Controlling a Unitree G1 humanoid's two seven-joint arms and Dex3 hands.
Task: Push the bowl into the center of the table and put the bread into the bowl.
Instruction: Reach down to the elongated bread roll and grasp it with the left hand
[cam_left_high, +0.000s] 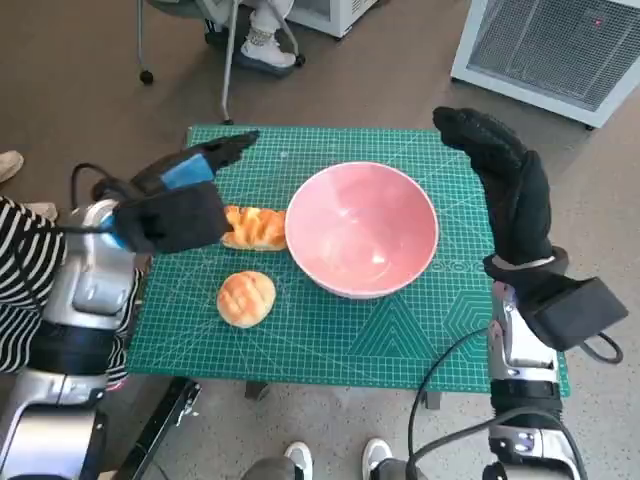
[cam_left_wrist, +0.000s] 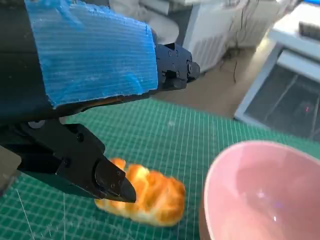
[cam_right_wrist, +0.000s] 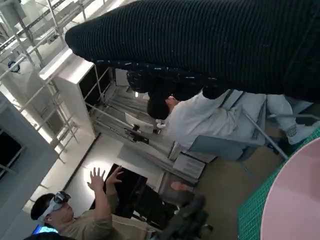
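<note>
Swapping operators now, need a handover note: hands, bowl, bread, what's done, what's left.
Left hand: open, holds nothing, hovering at the long bread, fingers well above it.
Right hand: open, raised beside the pink bowl, not touching it.
Bowl: empty, upright, roughly mid-table on the green mat.
Round bread: on the mat, in front of the long one.
Done: bowl looks centred.
Left: grasp bread, put it in the bowl.

The head view looks steeply down on the whole counter (cam_left_high: 330, 340). The left wrist view sits close behind the left hand (cam_left_wrist: 90, 65), facing the bowl (cam_left_wrist: 265, 195). The right wrist view, turned, shares part of the bowl, the mat's edge and the chair.
</note>
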